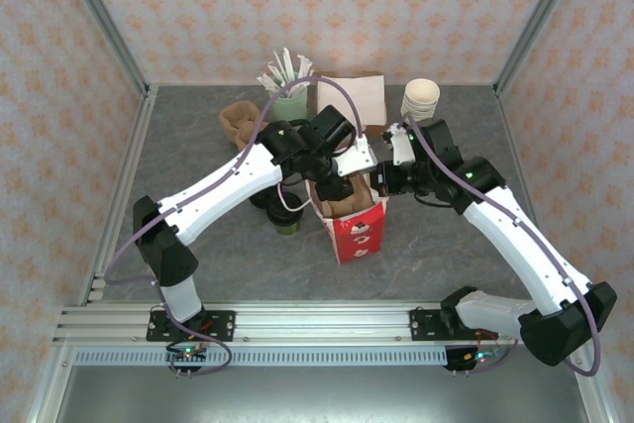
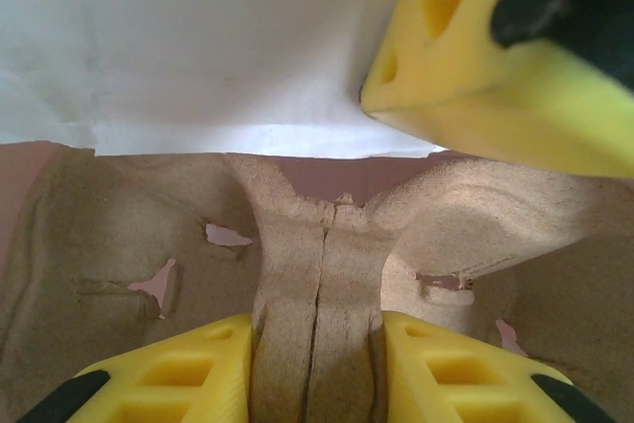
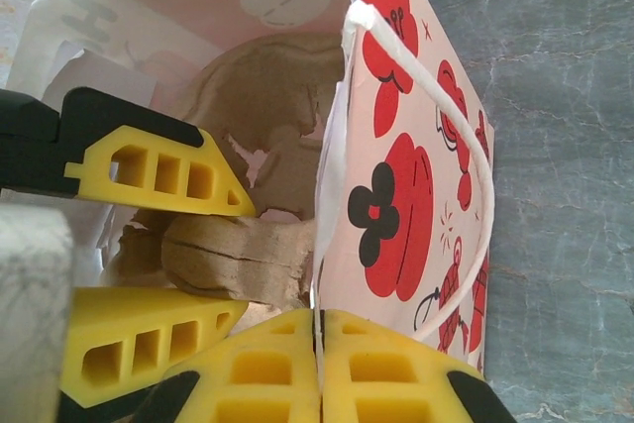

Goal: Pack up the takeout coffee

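Currently left pincer [image 2: 317, 344] clamps centre ridge of pulp carrier [image 2: 129, 235] inside paper bag [image 3: 406, 195]; right pincer [image 3: 319, 344] pinches bag rim.

The paper bag [image 1: 357, 230] stands at the middle of the desk [image 1: 178, 146]. In it lies a cup carrier [image 3: 267, 106], the left tool [image 2: 322, 364] clamped astride its middle ridge; the right tool [image 3: 319, 364] pinches the bag's right rim. Just left of the bag sits the takeout coffee [image 1: 288, 225]; behind the bag, rightward, a cup stack [image 1: 420, 98].
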